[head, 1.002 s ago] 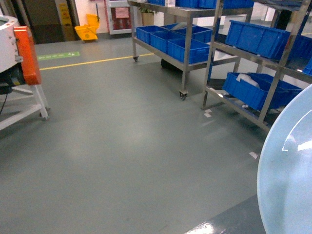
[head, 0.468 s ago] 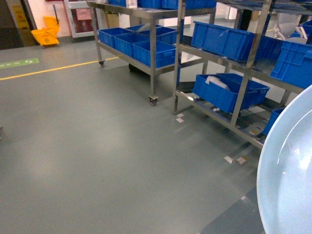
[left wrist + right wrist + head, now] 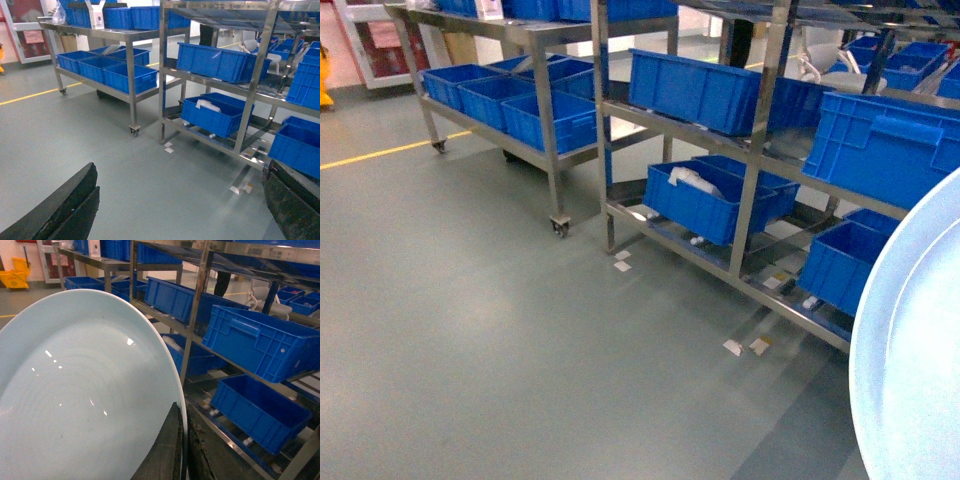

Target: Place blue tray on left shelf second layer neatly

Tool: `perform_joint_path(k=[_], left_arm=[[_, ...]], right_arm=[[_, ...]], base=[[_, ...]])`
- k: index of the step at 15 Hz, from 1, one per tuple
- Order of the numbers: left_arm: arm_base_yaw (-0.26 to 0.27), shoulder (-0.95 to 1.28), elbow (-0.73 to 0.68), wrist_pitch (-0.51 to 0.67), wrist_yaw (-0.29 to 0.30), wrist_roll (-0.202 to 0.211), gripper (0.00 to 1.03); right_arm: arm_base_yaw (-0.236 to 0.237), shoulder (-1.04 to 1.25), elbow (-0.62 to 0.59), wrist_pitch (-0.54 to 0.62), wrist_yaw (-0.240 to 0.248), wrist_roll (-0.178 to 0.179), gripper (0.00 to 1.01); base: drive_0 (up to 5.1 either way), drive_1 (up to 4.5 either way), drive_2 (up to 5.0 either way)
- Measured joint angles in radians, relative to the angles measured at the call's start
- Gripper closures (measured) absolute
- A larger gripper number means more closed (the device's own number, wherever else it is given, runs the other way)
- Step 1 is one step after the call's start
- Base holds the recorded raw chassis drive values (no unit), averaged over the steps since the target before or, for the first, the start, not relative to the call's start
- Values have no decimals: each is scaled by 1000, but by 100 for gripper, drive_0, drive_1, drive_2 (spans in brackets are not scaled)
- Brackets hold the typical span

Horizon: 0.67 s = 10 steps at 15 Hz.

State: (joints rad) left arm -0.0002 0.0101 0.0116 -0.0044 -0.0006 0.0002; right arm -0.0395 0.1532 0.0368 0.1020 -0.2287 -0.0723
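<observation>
The pale blue tray (image 3: 75, 390) stands on edge and fills the left of the right wrist view. My right gripper (image 3: 183, 416) is shut on its rim, one dark finger on each face. In the head view the tray (image 3: 920, 370) covers the lower right corner. Ahead stands a steel rack with open rails. In its left bay, the middle tier (image 3: 665, 117), taken as the left shelf second layer, carries a deep blue crate (image 3: 695, 90). My left gripper (image 3: 181, 175) is open over bare floor with nothing between its fingers.
A wheeled steel cart (image 3: 545, 150) with several blue crates stands left of the rack. More crates sit on the rack's bottom rails (image 3: 710, 205) and in the right bay (image 3: 885, 145). Grey floor with a yellow line (image 3: 380, 152) spreads to the left.
The head view has swung toward the racks, which now lie closer and further left in the frame. The tray stays gripped at the right edge.
</observation>
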Motion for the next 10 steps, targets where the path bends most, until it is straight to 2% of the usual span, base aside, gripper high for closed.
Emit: perform_joint_path(k=[10], left_arm=[[0,0,0,2,0,0,5]], right_arm=[[0,0,0,-3,0,0,99]], base=[[-156,270,-583]])
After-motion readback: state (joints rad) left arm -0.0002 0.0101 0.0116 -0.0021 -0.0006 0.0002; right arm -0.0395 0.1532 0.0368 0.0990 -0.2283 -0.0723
